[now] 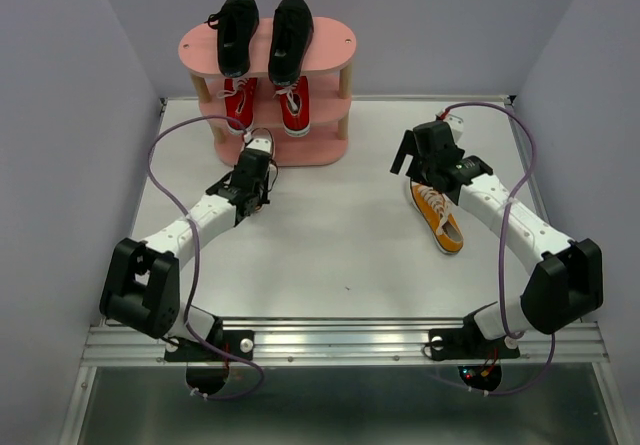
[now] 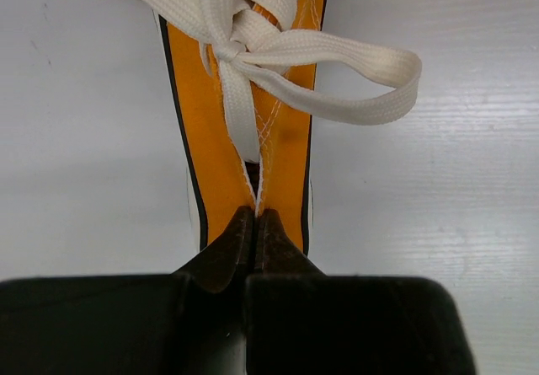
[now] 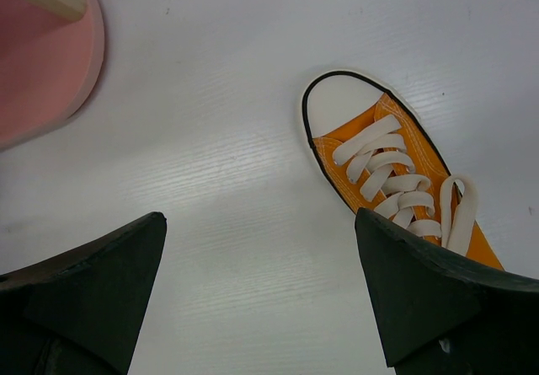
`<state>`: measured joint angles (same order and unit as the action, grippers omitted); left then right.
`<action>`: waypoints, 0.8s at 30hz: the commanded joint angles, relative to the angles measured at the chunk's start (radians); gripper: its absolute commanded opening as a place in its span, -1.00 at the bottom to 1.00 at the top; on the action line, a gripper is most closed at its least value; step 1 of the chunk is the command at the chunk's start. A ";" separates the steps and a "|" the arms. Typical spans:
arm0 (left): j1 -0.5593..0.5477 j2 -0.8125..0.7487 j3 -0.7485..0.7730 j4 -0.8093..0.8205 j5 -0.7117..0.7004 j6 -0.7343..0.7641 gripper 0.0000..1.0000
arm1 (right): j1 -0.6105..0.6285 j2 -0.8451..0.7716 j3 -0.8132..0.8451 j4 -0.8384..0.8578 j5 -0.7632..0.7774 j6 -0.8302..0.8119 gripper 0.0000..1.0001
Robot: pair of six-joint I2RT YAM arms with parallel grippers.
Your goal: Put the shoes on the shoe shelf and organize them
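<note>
Looks like a robot lab test cell. Shown by the white table (image 1: 330, 255) boxed in on three sides by bare pale walls (image 1: 70, 115), the aluminium rail (image 1: 340, 337) along its near edge, a left arm (image 1: 190, 227) and right arm (image 1: 510, 220) bolted there, and purple cables (image 1: 150, 162) looping loose over it. Staged like a trial: a pink shelf (image 1: 335, 45) and canvas shoes (image 1: 440, 220) set out as props.

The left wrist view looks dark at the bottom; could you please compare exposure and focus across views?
Left wrist view: the held orange shoe is sharp, the left gripper nearly featureless black. Right wrist view: the loose orange shoe is crisp, the right gripper dark. Top external view: even light, soft shadows.
</note>
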<state>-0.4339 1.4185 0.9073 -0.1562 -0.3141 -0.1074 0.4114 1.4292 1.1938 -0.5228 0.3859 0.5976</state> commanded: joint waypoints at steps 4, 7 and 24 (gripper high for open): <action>0.069 -0.073 -0.005 0.234 0.026 0.067 -1.00 | -0.006 -0.038 0.004 0.030 0.038 -0.009 0.99; 0.073 -0.142 -0.083 0.340 0.049 0.132 -1.00 | -0.006 -0.035 0.001 0.030 0.034 -0.009 0.99; 0.141 -0.118 -0.030 0.423 0.119 0.126 -1.00 | -0.006 -0.047 -0.011 0.030 0.031 0.002 0.99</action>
<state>-0.2962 1.2781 0.7681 0.0944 -0.2104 0.0288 0.4114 1.4265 1.1938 -0.5228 0.3931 0.5983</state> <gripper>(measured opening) 0.049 0.994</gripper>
